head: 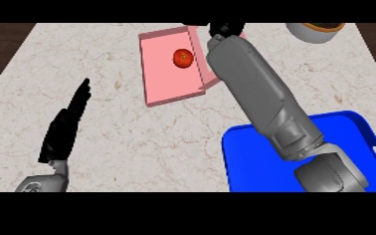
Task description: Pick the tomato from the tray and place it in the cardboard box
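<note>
The tomato (pixel 183 58) lies in the pink box (pixel 170 79), upper middle of the worktop (pixel 110 129), well apart from the blue tray (pixel 352 129) at lower right. The right hand (pixel 226 29) shows only as a dark patch past the box's far corner; whether it is clenched or released I cannot tell. The left hand (pixel 64 124) rests straight-fingered at lower left. The right forearm overlaps the box's right wall, so a sideways swing could shove it. A bowl (pixel 314 31) is cut off at top right.

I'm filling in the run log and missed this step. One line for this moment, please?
tomato: in pink box, not held | right hand: past box's far corner, fingers unclear | left hand: open, resting lower left | blue tray: lower right
</note>
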You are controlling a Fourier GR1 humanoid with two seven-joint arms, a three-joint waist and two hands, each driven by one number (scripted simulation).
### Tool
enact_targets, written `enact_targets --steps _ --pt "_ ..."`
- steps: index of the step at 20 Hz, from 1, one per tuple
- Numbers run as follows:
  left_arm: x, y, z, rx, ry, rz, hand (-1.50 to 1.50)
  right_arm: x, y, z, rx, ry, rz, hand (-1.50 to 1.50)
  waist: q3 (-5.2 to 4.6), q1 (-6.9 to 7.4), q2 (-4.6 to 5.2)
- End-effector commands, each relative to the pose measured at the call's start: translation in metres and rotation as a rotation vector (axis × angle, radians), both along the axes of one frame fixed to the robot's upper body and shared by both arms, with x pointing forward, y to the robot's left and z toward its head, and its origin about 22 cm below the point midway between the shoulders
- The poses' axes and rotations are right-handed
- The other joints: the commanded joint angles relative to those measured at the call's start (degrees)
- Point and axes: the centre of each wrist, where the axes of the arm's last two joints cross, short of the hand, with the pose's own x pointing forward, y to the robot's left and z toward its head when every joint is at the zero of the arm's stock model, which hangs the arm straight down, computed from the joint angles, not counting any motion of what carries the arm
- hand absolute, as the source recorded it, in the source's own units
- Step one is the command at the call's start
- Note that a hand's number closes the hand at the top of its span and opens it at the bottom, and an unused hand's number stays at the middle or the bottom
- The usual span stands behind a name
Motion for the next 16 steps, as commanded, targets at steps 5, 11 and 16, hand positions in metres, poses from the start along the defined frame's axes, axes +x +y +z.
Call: enact_targets --steps 5,11,16 --pt "-0.015 0.023 0.001 0.01 0.023 0.064 0.0 0.0 -0.059 -0.018 0.149 -0.091 -0.166 -1.5 -0.01 -4.22 -1.64" --pt "-0.03 0.011 -0.005 0.006 0.031 0.086 0.0 -0.027 -0.129 -0.032 0.167 -0.139 -0.161 -1.5 -0.02 -5.02 -1.9" --pt "-0.035 0.041 0.0 0.006 0.041 0.095 0.0 -0.068 -0.175 -0.031 0.135 -0.12 -0.104 -1.5 -0.07 -5.2 -1.95"
